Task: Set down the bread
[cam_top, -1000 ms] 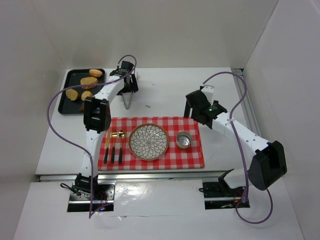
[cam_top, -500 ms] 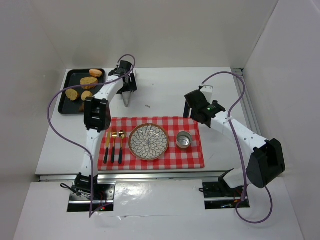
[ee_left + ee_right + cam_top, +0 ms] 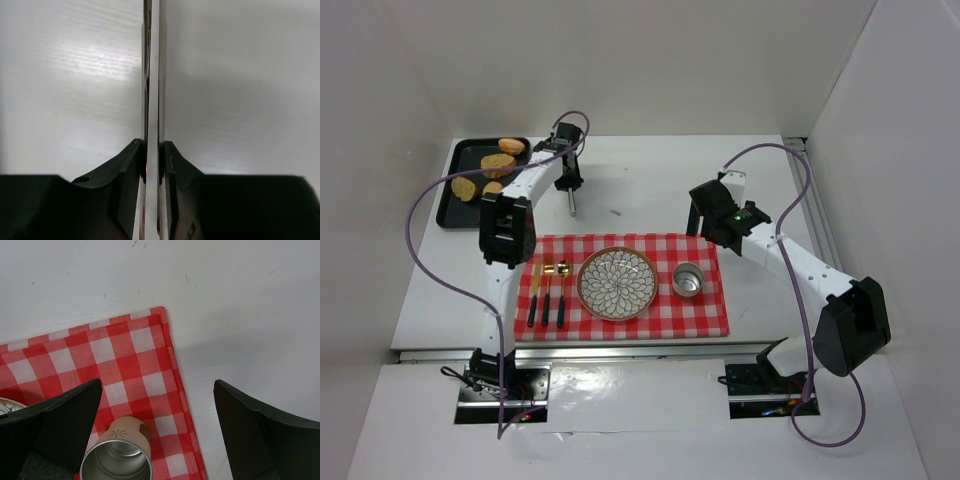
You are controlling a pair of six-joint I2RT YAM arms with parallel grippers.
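The left tool is clamped on thin metal tongs; the right tool is spread wide, empty, right of the plate. The bread is kept in the tray, behind-left of the plate. Fetching is judged underway: the tongs must be carried there.

The cloth is red-and-white check — the plate brown-rimmed, with a dark-and-white petal pattern. The cup is tan outside, silver inside. The bread is golden-brown, its tray black, the tongs silvery.
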